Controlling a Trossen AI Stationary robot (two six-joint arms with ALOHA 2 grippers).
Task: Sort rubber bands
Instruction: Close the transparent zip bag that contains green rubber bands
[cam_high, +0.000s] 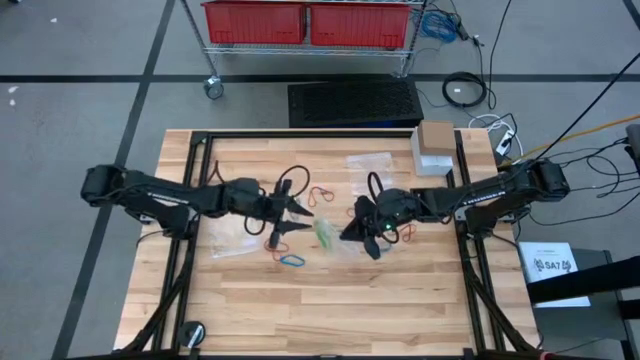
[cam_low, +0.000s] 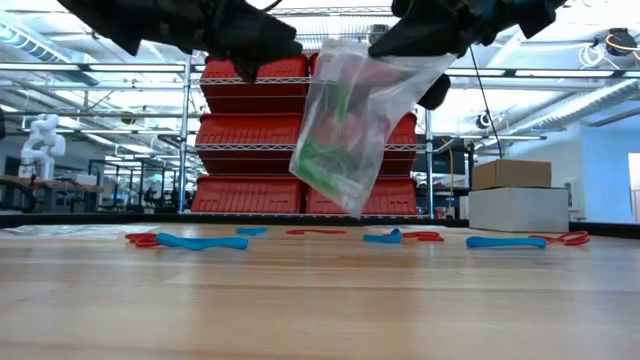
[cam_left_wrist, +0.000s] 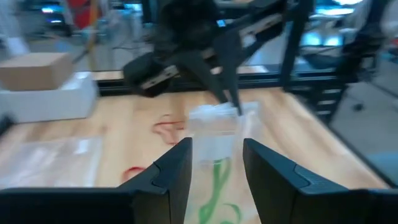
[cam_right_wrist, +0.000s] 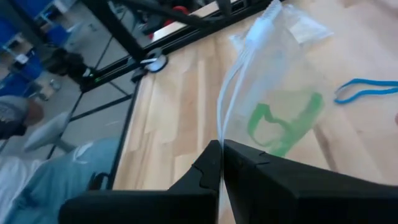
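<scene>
Light wooden table, plank top, dark frame rails along its sides. Cardboard box atop a white box at about 1 o'clock near the far right corner. Clear plastic bag lying flat at 12 o'clock; another clear bag at 9 o'clock. Red rubber bands just past centre toward 12, another red one at 3 o'clock. Blue rubber band at about 7 o'clock. Small round dark object at the near left corner, 7 o'clock.
</scene>
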